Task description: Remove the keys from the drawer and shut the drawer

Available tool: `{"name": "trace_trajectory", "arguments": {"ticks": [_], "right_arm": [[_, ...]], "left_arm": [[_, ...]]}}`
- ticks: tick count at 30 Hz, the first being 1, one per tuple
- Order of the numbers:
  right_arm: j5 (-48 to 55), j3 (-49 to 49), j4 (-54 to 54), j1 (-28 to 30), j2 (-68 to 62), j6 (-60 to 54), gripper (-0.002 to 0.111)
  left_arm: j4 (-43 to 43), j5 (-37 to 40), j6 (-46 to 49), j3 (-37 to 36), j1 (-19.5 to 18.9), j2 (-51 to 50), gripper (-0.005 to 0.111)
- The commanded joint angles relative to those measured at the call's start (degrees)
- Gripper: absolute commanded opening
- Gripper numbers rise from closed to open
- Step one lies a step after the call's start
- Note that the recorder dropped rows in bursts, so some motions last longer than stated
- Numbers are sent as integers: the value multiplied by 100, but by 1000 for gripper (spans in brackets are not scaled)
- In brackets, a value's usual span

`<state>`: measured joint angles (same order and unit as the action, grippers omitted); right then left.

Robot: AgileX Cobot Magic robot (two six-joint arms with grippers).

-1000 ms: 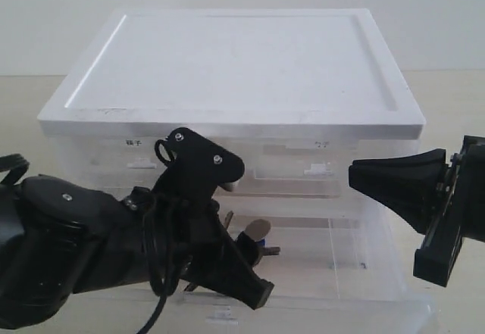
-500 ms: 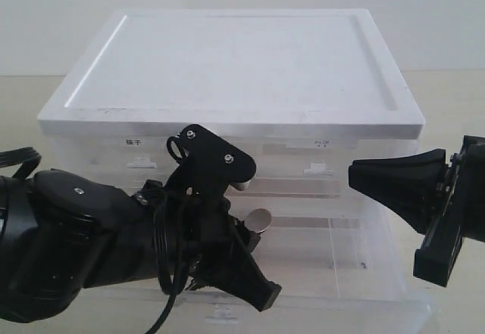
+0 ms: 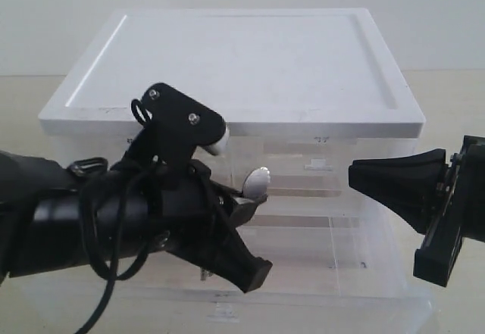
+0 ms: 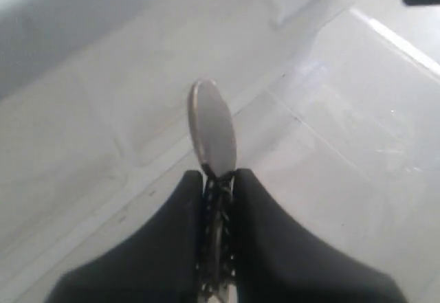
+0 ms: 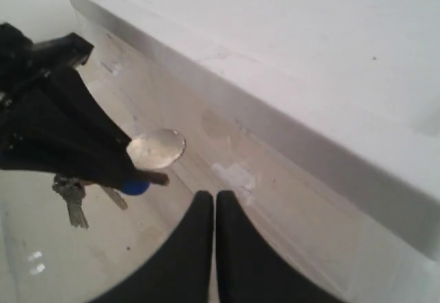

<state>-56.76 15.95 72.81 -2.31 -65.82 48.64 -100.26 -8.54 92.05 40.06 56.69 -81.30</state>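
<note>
The small bunch of silver metal keys (image 3: 256, 183) with a grey oval fob hangs over the open, full-width frosted plastic drawer (image 3: 333, 304). It is pinched in the left gripper (image 4: 218, 183), whose jaws are pressed tight on the ring. The fob juts out toward 1 o'clock, and the key blades and blue tag dangle below. From the keys, the drawer's front wall lies at 6 o'clock, so they likely clear it that way. The right gripper (image 5: 209, 200) waits at 3 o'clock, pressed together and empty.
</note>
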Motion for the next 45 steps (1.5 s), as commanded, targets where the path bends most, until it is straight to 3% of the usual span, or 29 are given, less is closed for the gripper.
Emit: {"name": "trace_trajectory", "arguments": {"ticks": [1, 14, 22, 31, 37, 45], "right_arm": [[-1, 4, -14, -21, -3, 33, 0], [-1, 4, -24, -21, -3, 33, 0], [-1, 4, -24, -21, -3, 33, 0], [-1, 4, -24, -21, -3, 33, 0], [-1, 4, -12, -21, -3, 33, 0], [-1, 4, -12, -21, -3, 33, 0]], "left_arm": [[31, 322, 99, 48, 6, 395, 5], [31, 195, 442, 48, 1298, 1613, 5], [31, 568, 417, -413, 2047, 1268, 5], [31, 519, 338, -912, 2048, 502, 5], [31, -108, 487, -912, 2035, 144, 5], [31, -28, 642, -912, 1479, 6, 5]]}}
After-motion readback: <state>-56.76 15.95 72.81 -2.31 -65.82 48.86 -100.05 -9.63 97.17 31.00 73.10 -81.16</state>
